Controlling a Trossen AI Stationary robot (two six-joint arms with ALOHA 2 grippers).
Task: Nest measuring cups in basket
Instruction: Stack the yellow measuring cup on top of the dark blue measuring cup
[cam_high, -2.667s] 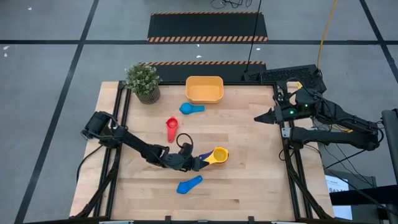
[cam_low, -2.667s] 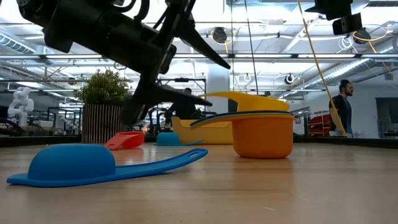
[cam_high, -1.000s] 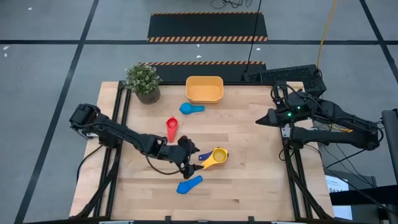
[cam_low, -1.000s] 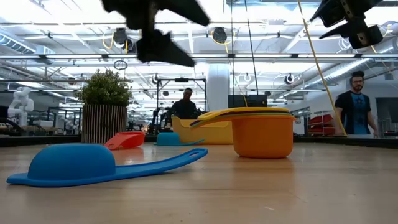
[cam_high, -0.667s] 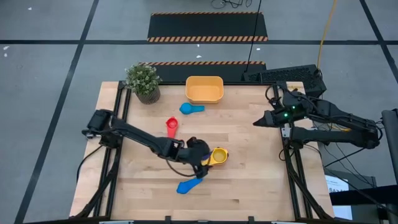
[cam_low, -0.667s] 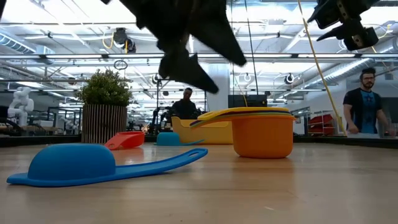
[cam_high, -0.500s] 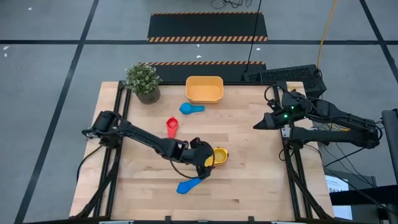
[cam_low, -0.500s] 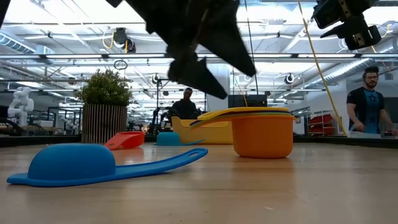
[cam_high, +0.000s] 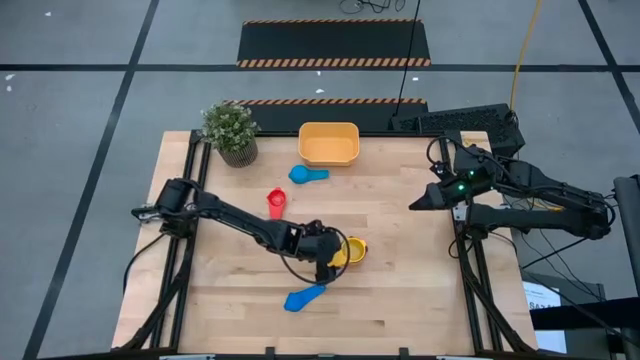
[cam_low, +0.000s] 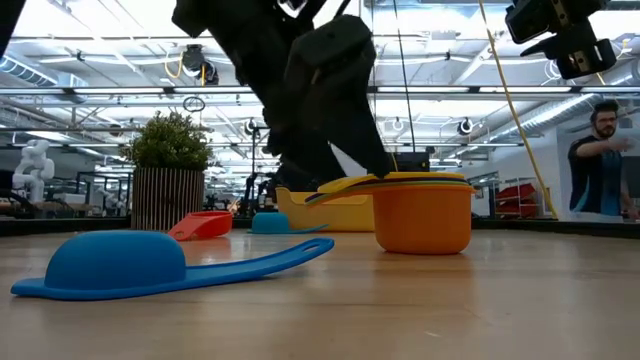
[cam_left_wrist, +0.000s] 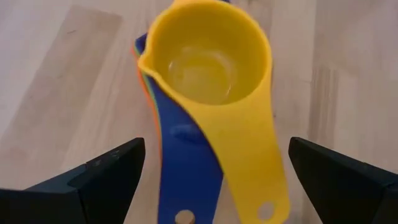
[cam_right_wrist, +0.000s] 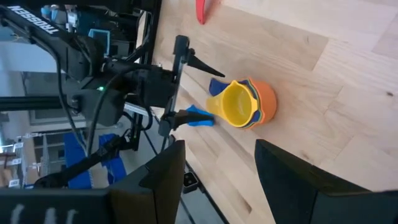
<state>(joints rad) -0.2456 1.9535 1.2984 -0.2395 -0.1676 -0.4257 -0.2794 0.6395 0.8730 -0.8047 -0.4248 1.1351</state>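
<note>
— Left pincer (cam_left_wrist: 211, 180), what's it doing?
— Spread wide, gripping nothing, its fingers (cam_left_wrist: 99, 177) straddle the handles of a nested stack of measuring cups (cam_high: 350, 250) at mid-worktop (cam_high: 400, 300); the yellow cup (cam_left_wrist: 208, 65) sits on top, a dark blue handle (cam_left_wrist: 183, 162) beneath.
— And the rest?
— A blue cup (cam_high: 303, 297) lies just in front, a red cup (cam_high: 276, 203) and light blue cup (cam_high: 306, 174) farther back, near the basket (cam_high: 328, 143). Right pincer (cam_right_wrist: 217, 180) hangs open at the worktop's right edge.
</note>
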